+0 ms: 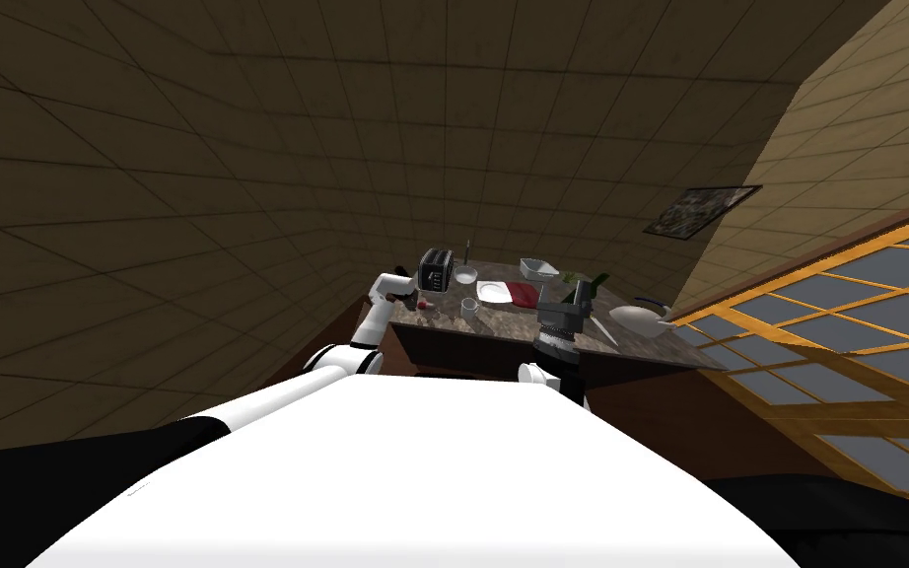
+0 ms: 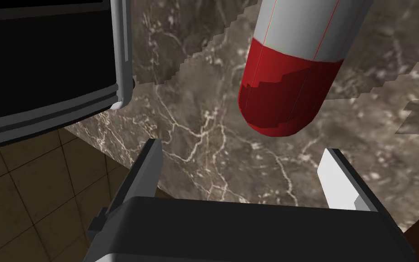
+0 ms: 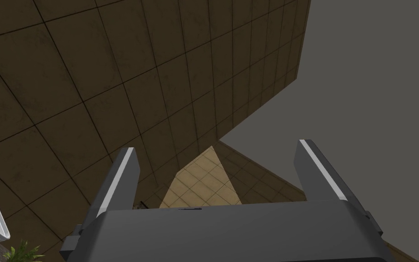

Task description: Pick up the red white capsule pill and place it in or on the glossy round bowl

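Saw a black toaster (image 1: 436, 269) at the far left corner of the brown marbled counter (image 1: 502, 323). Noted a small white cup (image 1: 469, 307) closer to the front edge. Found a white plate (image 1: 491, 291) mid-counter, with a flat dark red thing (image 1: 523, 293) right beside it. Spotted an angular white dish (image 1: 538, 266) by the far edge and a green plant (image 1: 591, 283) near it. Made out a framed picture (image 1: 701, 209) on the tan wall, to the left of an orange-latticed window (image 1: 837, 316).

No readable text, labels, brands, numbers or signs on any object or surface.
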Controlling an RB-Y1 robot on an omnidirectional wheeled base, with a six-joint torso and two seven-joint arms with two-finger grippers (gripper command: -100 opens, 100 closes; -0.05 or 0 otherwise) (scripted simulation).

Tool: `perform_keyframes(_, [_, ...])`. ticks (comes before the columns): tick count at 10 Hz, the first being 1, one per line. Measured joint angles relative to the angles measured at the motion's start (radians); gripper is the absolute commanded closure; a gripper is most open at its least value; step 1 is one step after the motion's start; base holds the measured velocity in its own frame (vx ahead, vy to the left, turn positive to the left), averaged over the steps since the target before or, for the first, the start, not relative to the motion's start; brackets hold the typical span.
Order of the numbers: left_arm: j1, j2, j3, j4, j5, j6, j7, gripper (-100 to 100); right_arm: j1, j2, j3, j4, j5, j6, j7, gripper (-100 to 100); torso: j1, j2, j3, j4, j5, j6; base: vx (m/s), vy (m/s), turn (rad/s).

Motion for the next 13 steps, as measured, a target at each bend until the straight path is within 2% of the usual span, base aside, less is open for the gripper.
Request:
perform_keyframes(4, [-0.034, -0.018, -0.026, 0.020, 0.015, 0.107, -0.002, -100, 0.000, 0.000, 0.000, 0.000, 0.000, 0.000, 0.000, 0, 0.000, 0.000, 0.000, 0.000, 0.000, 0.000, 0.035, -0.004, -0.036])
perform_keyframes(5, [-0.056, -0.025, -0.035, 0.042, 0.020, 0.137, -0.003, -100, 0.000, 0.000, 0.000, 0.000, 0.000, 0.000, 0.000, 0, 0.000, 0.000, 0.000, 0.000, 0.000, 0.000, 0.032, -0.004, -0.018])
perform_keyframes(9, [-0.097, -0.041, -0.056, 0.083, 0.034, 0.221, -0.007, -100, 0.000, 0.000, 0.000, 0.000, 0.000, 0.000, 0.000, 0, 0.000, 0.001, 0.001, 0.000, 0.000, 0.000, 0.019, 0.000, -0.019])
perform_keyframes(10, [-0.098, -0.042, -0.057, 0.084, 0.035, 0.225, -0.007, 0, 0.000, 0.000, 0.000, 0.000, 0.000, 0.000, 0.000, 0, 0.001, 0.002, 0.001, 0.000, 0.000, -0.001, 0.000, 0.000, 0.000])
perform_keyframes(11, [-0.098, -0.042, -0.057, 0.084, 0.035, 0.225, -0.007, -100, 0.000, 0.000, 0.000, 0.000, 0.000, 0.000, 0.000, 0, 0.001, 0.002, 0.001, 0.000, 0.000, -0.001, 0.009, -0.003, -0.013])
perform_keyframes(13, [-0.087, -0.044, -0.058, 0.111, 0.030, 0.190, -0.012, -100, 0.000, 0.000, 0.000, 0.000, 0.000, 0.000, 0.000, 0, 0.000, 0.002, 0.001, 0.000, 0.000, -0.001, 0.013, -0.004, -0.011])
